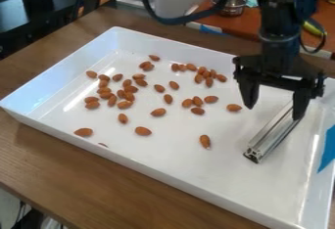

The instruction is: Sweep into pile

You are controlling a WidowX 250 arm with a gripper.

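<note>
Across the lower part of the view and up along the left runs the brown wooden table [39, 154], the largest thing here. On it sits the white tray [150, 171], set at a slant, its far left corner pointing up the view. Over the tray's far edge, toward the right end, hangs the black arm [279, 32], with the gripper [274, 113] pointing down. Its two fingers stand wide apart, with nothing pinched between them.

The metal bar [272, 134] lies in the right part of the tray, aslant, its open end toward the near edge. Its other end runs up behind the finger nearer the right end; whether they touch, I cannot tell. Beyond the far edge, on an orange-brown surface, stands a metal bowl [233, 9]. Blue tape [327, 149] is on the right end wall.

Smallest are the almonds [124, 104], loosely scattered, mostly over the left half and toward the far edge. One lies near the left corner, one is partly hidden by the near wall, and one [204, 141] sits apart, left of the bar.
</note>
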